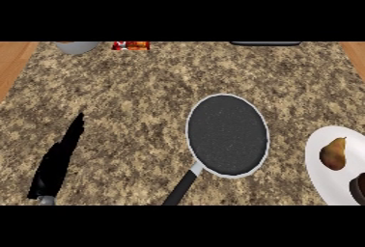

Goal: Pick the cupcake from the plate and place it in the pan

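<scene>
Left hand (58,157) rests lower left, fingers straight. Right hand unseen. Risk: we judge pear (333,154) beside edge-cropped cupcake (358,185) on plate (324,185) invites wrong grasp, pear reaching pan (227,134).

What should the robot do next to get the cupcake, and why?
Probably bring the right hand, which is not in view, up toward the plate at the right. A dark thing at the plate's cut-off edge, likely the cupcake, sits there near a pear. The pan waits mid-counter, and the left hand rests open far off at the left.
</scene>
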Controlling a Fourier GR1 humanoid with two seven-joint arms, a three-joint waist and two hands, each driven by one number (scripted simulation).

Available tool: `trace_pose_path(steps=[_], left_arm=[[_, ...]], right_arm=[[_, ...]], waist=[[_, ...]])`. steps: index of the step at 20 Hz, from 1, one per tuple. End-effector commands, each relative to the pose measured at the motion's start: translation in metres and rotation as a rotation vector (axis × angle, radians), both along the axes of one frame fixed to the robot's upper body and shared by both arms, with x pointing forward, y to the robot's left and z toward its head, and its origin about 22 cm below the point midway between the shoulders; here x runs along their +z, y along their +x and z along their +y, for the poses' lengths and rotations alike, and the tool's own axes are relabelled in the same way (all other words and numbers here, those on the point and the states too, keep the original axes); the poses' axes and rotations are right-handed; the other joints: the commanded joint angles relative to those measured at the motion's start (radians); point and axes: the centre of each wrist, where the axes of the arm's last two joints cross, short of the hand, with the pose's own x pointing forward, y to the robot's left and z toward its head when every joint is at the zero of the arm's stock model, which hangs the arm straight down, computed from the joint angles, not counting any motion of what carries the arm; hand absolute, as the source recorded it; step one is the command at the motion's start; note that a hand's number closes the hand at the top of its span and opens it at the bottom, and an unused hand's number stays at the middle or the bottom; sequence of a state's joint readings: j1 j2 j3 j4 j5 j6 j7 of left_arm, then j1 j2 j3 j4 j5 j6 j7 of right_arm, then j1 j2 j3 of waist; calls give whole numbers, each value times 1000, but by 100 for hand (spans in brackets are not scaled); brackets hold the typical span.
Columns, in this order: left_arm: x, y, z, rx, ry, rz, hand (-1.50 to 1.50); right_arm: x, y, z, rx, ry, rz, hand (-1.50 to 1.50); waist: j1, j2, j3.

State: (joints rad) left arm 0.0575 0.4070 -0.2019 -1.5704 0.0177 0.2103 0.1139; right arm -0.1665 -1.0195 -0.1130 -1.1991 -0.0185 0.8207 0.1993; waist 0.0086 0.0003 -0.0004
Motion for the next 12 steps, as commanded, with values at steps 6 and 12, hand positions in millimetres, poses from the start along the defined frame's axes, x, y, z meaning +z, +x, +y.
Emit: trace_pose_path(steps=[6,12], left_arm=[[9,12,-3,0,-11,9,0],[-12,-3,7,9,1,5,0]], right_arm=[[-2,20,40,116,-183,200,-150],[16,12,38,139,-210,250,-150]], waist=[[-2,1,0],[-10,-1,0]])
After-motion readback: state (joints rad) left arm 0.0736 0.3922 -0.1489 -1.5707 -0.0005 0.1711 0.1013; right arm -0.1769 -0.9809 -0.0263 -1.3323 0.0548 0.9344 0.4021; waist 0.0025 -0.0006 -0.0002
